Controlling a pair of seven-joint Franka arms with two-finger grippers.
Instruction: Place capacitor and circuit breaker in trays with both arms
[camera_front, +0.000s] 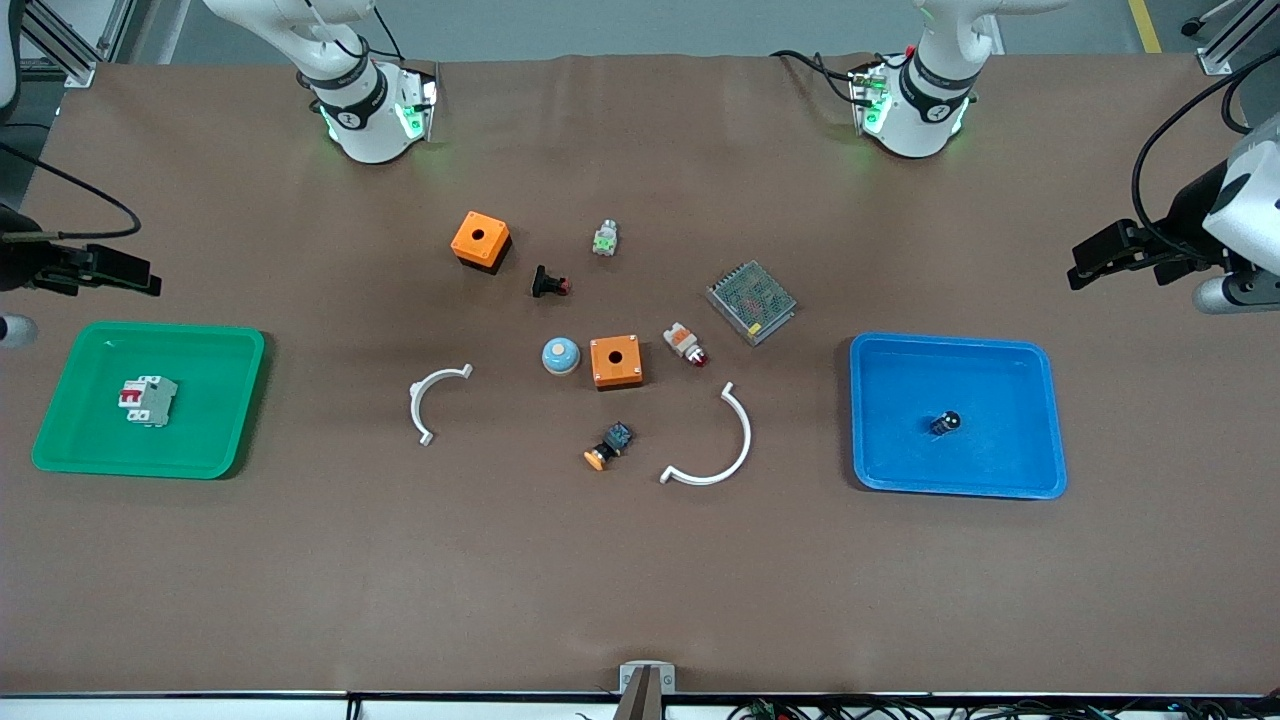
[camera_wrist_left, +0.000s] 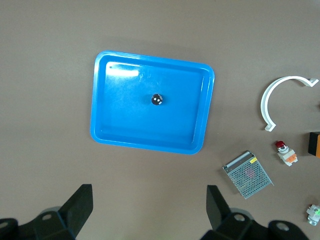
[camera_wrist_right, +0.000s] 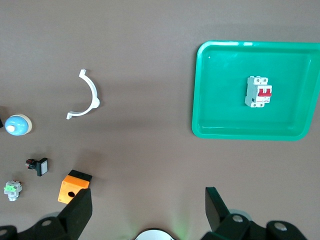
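The capacitor (camera_front: 946, 423), a tiny black cylinder with a shiny top, stands in the blue tray (camera_front: 1040, 470) at the left arm's end of the table; it also shows in the left wrist view (camera_wrist_left: 157, 99). The circuit breaker (camera_front: 148, 399), white-grey with red levers, lies in the green tray (camera_front: 60, 450) at the right arm's end, and shows in the right wrist view (camera_wrist_right: 258, 91). My left gripper (camera_front: 1085, 262) (camera_wrist_left: 149, 197) is open and empty, raised beside the blue tray. My right gripper (camera_front: 140, 275) (camera_wrist_right: 148, 200) is open and empty, raised beside the green tray.
In the table's middle lie two orange boxes (camera_front: 481, 240) (camera_front: 615, 361), a black push button (camera_front: 549, 283), a green-white part (camera_front: 604, 240), a metal mesh box (camera_front: 751, 302), a red-lamp part (camera_front: 685, 344), a blue dome (camera_front: 561, 356), an orange-capped button (camera_front: 609, 446) and two white curved clips (camera_front: 436, 400) (camera_front: 720, 450).
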